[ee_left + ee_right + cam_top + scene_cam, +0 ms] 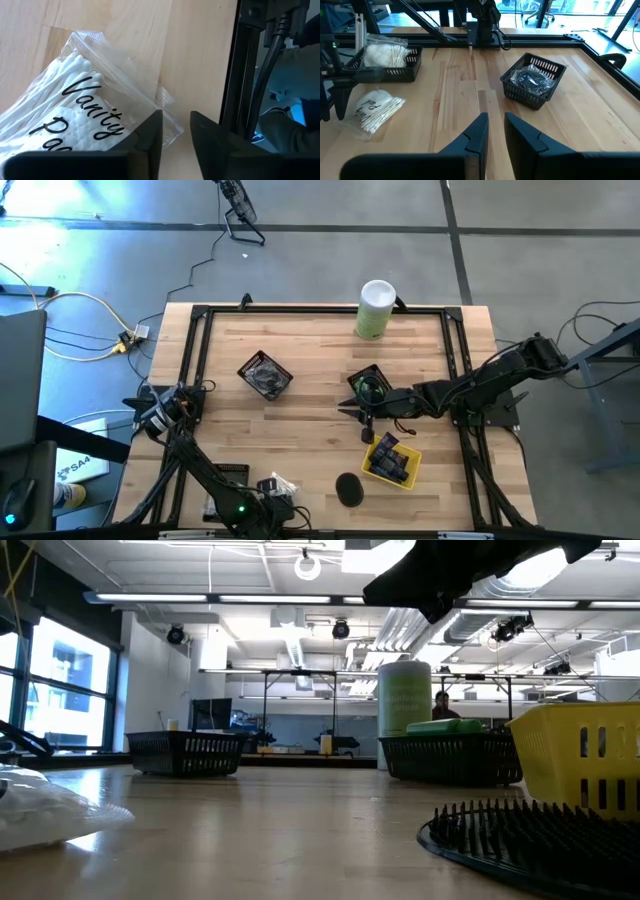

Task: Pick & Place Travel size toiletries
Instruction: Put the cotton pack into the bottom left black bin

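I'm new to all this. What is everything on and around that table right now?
Table: one, light wood, black frame.
Canister: one, white and green, far edge.
Basket of dark packets: one, black, left of centre.
Basket with something green: one, black, centre.
Basket of white packets: one, black, near-left corner.
Yellow basket: one, near right, holds navy tubes.
Disc: one, black, beside the yellow basket.
Swab packet: one, clear and white, on the table.
Person: one, in the room behind.
Left gripper: open, at the swab packet's edge.
Right gripper: open, empty, over the centre.
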Robot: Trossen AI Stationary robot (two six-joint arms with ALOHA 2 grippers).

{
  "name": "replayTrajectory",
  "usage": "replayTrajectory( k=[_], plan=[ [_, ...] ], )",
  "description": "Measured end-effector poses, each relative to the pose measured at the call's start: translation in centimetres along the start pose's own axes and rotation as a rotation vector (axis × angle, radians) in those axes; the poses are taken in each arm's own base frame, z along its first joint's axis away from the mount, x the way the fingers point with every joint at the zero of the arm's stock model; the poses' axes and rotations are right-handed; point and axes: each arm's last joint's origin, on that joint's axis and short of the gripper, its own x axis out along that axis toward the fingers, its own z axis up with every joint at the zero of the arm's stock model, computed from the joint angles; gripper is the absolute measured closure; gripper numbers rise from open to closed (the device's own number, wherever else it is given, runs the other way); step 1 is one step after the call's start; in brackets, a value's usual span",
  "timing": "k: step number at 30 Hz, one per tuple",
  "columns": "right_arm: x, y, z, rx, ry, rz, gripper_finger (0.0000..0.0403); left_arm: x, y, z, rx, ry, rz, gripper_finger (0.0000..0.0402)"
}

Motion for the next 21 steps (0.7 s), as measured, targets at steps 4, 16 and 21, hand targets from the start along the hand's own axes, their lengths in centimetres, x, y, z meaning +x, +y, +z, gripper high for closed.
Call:
replayTrajectory(
  k=[4,16,21],
  plan=[
    [0.00,0.00,0.00,0.000,0.000,0.000,0.0348,0.00,-0.01,0.00,0.000,0.002,-0.002,0.0336],
    [0.00,0.00,0.00,0.000,0.000,0.000,0.0348,0.00,-0.08,0.03,-0.001,0.000,-0.010,0.0399],
    [0.00,0.01,0.00,0.000,0.000,0.000,0.0348,0.00,-0.14,0.06,-0.003,-0.003,-0.016,0.0401]
  ],
)
